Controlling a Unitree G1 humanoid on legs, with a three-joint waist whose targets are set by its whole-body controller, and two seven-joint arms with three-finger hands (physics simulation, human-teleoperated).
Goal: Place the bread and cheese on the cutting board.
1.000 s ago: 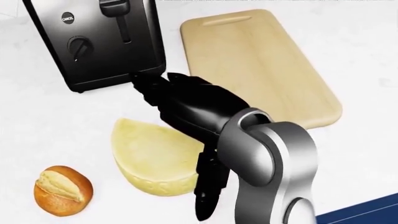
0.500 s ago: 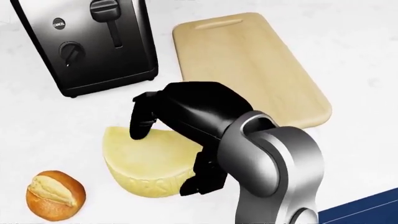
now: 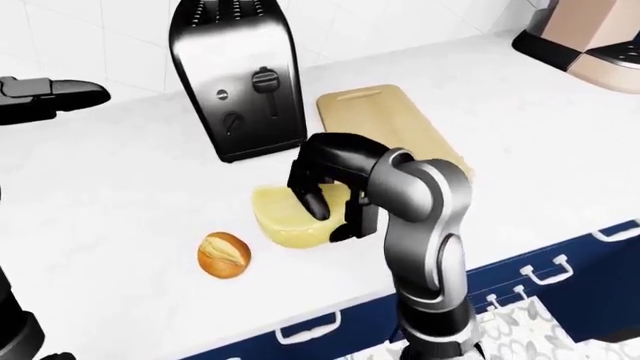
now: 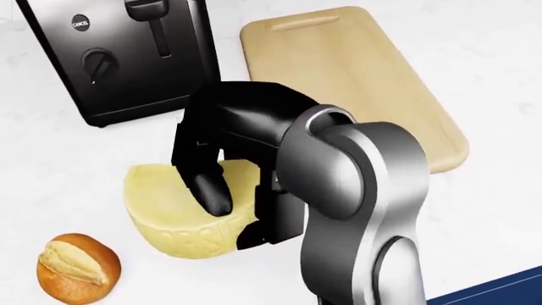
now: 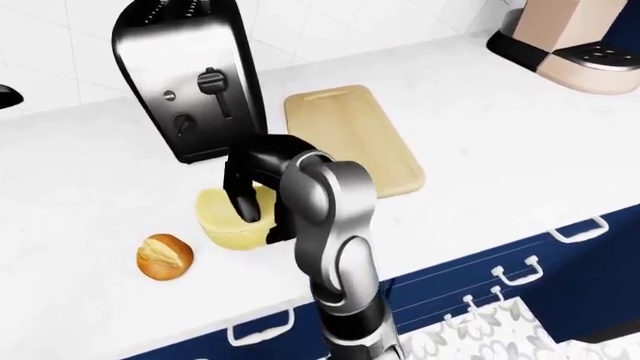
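Note:
A pale yellow half-wheel of cheese point(image 4: 165, 210) lies on the white counter, at the lower left of the head view. My right hand point(image 4: 229, 216) is clamped on it: black fingers point(image 4: 208, 187) press down on its top and the thumb hooks under its right rim. The bread roll point(image 4: 78, 267) sits alone at the bottom left, apart from the cheese. Up and to the right lies the bare wooden cutting board point(image 4: 356, 70). My left hand point(image 3: 60, 97) hangs far to the left over the counter, fingers stretched out and holding nothing.
A black toaster point(image 4: 119, 57) stands just above the cheese, to the left of the board. A copper coffee machine point(image 5: 575, 45) is at the top right. Blue drawers point(image 3: 540, 270) run below the counter edge, with a patterned floor showing below them.
My right hand has pulled away from the toaster and dropped onto the cheese, its fingers curling down over the top. The cheese has shifted slightly left and the view moved a little.

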